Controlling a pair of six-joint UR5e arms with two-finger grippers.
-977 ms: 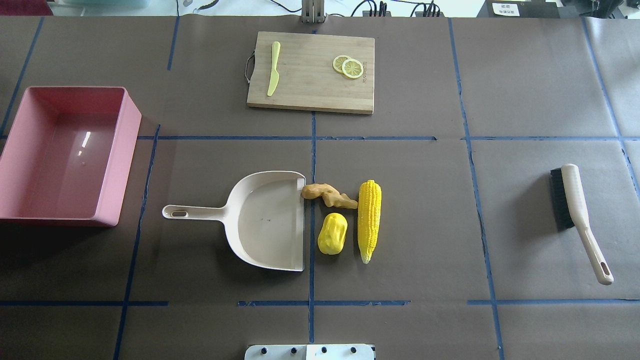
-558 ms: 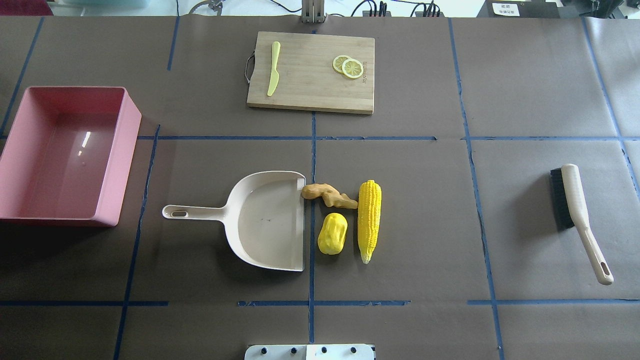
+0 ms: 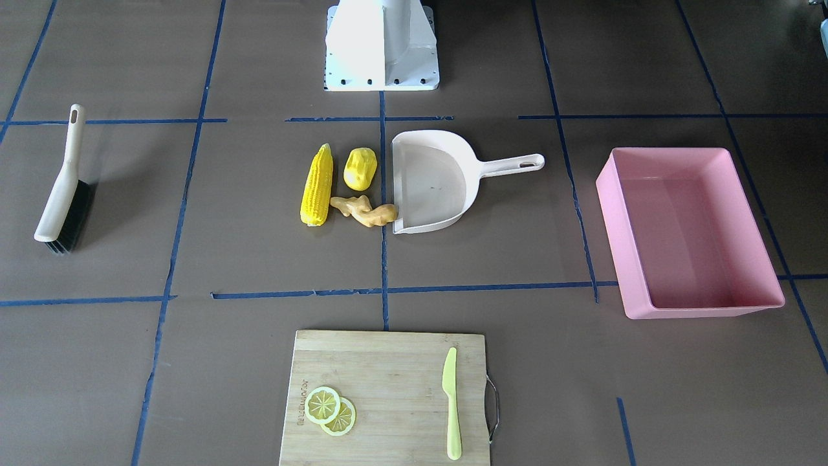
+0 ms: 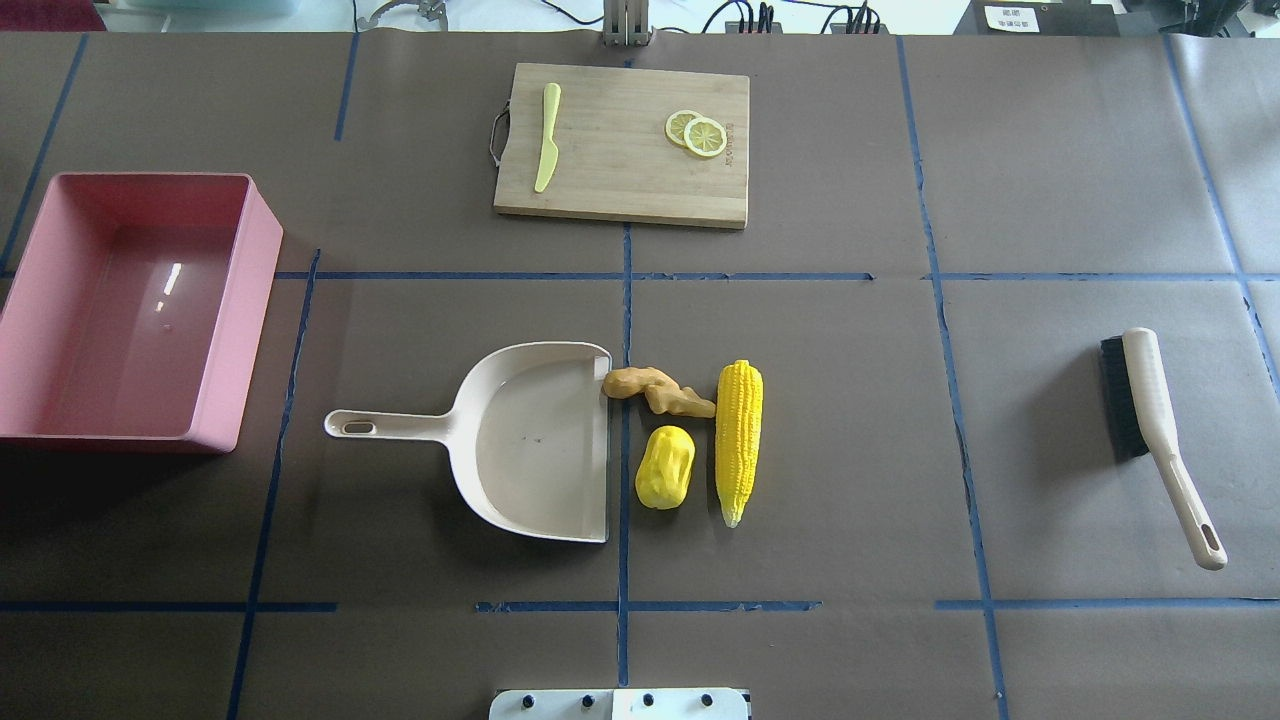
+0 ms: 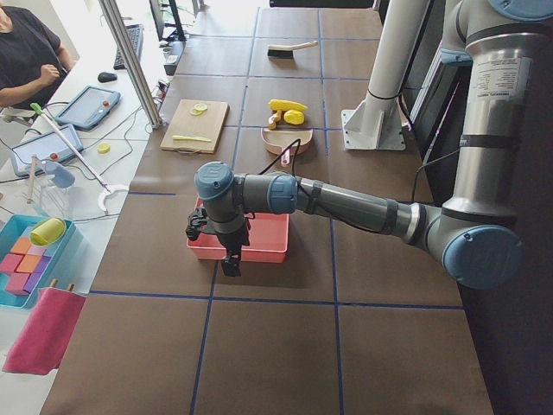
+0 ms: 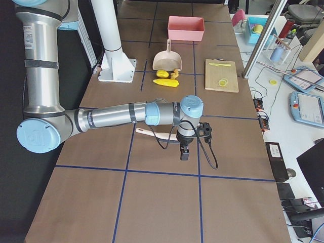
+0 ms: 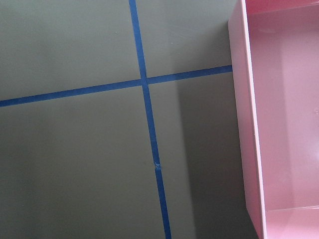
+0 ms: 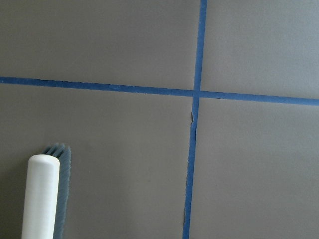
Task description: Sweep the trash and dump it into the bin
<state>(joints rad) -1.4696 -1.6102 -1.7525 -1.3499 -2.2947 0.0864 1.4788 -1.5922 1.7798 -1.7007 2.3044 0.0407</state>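
Trash: corn (image 4: pixel 739 440), potato (image 4: pixel 665 467) and ginger (image 4: pixel 658 390) lie mid-frame, just right of the dustpan (image 4: pixel 540 450) mouth.
Bin (image 4: pixel 245 320): far left.
Brush (image 4: pixel 1150 420): far right, lengthwise top to bottom, nearest the right arm.
Jaws: left gripper (image 5: pixel 230 261) by the bin, right gripper (image 6: pixel 185 152) by the brush; can't tell their state.
Writing: board (image 4: pixel 620 150) stamp unreadable.

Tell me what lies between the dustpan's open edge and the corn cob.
In the overhead view, two things: the ginger root, one end at the lip of the dustpan, and the yellow lump beside it.
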